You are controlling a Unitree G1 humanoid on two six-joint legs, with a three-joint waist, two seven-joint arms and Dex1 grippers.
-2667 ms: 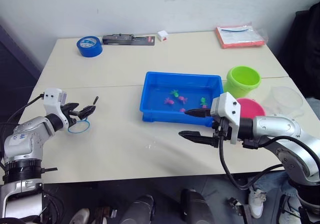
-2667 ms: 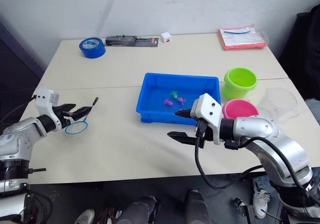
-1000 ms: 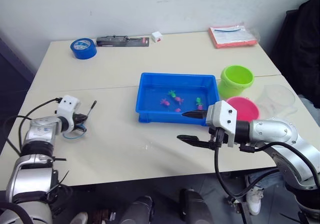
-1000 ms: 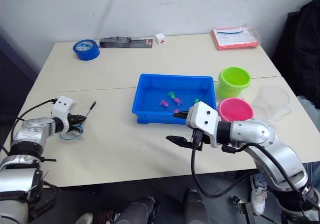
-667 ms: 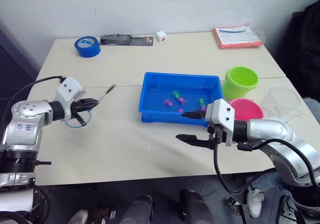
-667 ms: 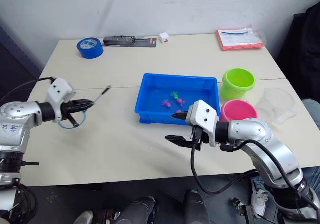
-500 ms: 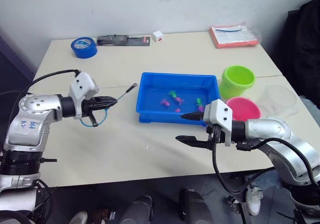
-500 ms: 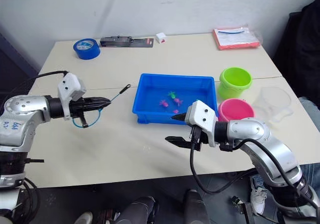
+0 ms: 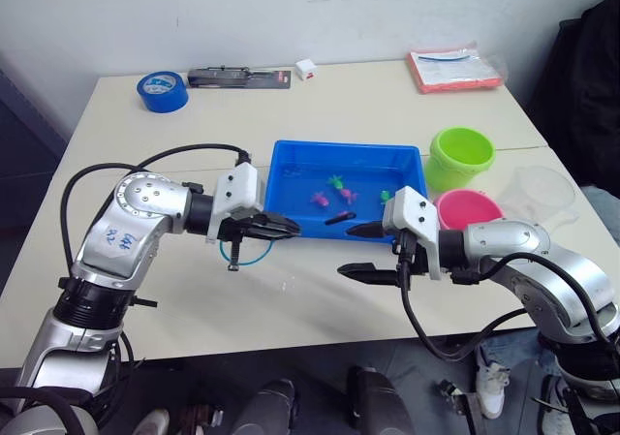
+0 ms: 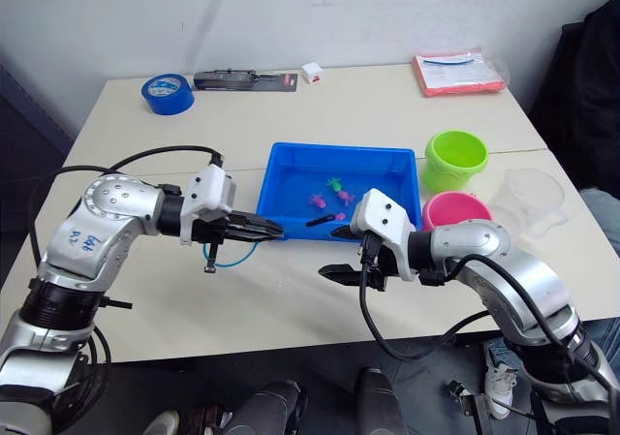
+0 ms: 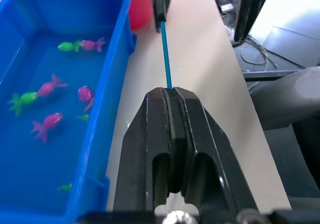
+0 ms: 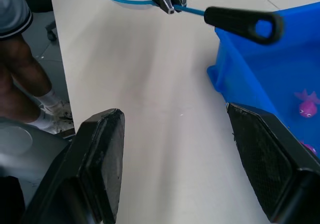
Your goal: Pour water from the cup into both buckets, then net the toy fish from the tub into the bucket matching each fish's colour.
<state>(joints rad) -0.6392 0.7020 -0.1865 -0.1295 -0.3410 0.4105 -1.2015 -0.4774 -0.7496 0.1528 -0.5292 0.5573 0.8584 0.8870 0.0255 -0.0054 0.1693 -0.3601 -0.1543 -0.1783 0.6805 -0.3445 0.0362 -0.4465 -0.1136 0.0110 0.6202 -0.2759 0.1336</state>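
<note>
My right gripper (image 9: pixel 363 252) hangs with its fingers spread wide and empty, just off the near rim of the tub (image 9: pixel 291 154). The net (image 10: pixel 231 251) is pinched shut in my left gripper (image 9: pixel 287 228) where stick meets hoop: the hoop hangs back under that gripper, and the black handle (image 12: pixel 243 23) runs on rightward over the tub's near wall, its tip just ahead of my right fingers (a handover, I judge). So the long axis points at the right gripper, the nearer free one. Beyond, the toy fish (image 9: pixel 329 195) lie in the tub; the buckets (image 9: pixel 463 159) stand to its right.
</note>
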